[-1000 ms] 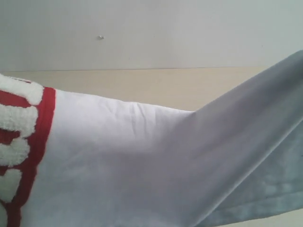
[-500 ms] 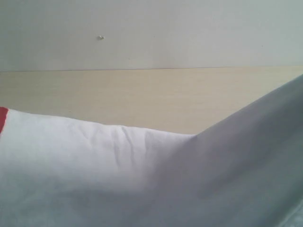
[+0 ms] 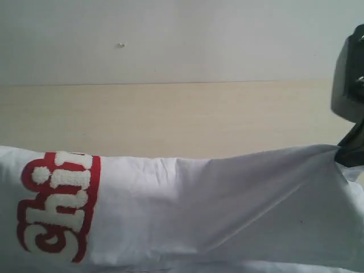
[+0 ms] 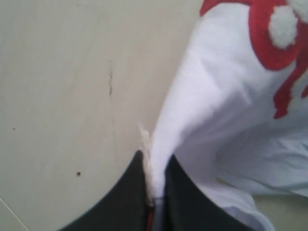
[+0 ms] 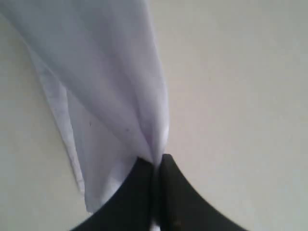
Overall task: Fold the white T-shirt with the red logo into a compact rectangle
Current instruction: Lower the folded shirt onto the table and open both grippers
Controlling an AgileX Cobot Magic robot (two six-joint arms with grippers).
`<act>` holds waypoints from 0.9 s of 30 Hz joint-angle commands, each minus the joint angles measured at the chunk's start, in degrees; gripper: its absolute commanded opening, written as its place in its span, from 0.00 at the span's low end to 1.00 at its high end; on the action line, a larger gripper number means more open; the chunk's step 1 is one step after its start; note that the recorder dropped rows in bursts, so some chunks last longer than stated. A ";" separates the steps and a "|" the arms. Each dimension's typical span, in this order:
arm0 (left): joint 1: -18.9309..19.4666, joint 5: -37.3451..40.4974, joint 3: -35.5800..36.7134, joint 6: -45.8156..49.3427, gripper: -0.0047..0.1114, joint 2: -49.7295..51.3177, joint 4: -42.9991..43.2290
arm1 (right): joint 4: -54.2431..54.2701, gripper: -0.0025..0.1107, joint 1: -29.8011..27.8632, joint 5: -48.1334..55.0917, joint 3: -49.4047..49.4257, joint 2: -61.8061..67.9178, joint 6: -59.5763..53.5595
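The white T-shirt [image 3: 216, 210] hangs stretched across the lower half of the exterior view, held up at both ends. Its red logo [image 3: 60, 205] with fuzzy white letters shows at the left, and again as the red logo [image 4: 276, 43] in the left wrist view. My left gripper [image 4: 155, 168] is shut on a bunched white edge of the white T-shirt [image 4: 211, 110]; it is out of the exterior view. My right gripper [image 5: 157, 163] is shut on a pinched fold of the white T-shirt [image 5: 110, 82], and the right gripper [image 3: 341, 152] holds the cloth's right end aloft. The collar and neck tag are hidden.
A pale wooden table [image 3: 170, 116] runs behind and under the shirt, meeting a white wall [image 3: 170, 34] at the back. The table [image 4: 62, 96] has a small dark speck and a faint crack. The black right arm [image 3: 350, 79] stands at the right edge.
The shirt has dropped and pulled taut sideways: its raised right part came down, the right arm has come into view, and the red logo has slid back in at the left.
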 commanded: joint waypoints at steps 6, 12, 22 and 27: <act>5.41 -23.60 0.77 -0.91 0.04 23.96 10.48 | -13.30 0.02 0.13 -18.16 1.01 19.59 3.80; 12.93 -34.44 0.77 -2.52 0.04 33.52 10.34 | -27.93 0.02 -0.09 -29.97 1.01 31.10 19.30; 17.19 -53.16 0.77 -8.69 0.25 39.21 9.53 | -53.78 0.11 -0.09 -40.94 0.25 42.53 58.23; 17.19 -53.55 0.77 -8.60 0.74 40.44 10.18 | -65.63 0.48 -0.09 -40.27 0.25 42.68 67.57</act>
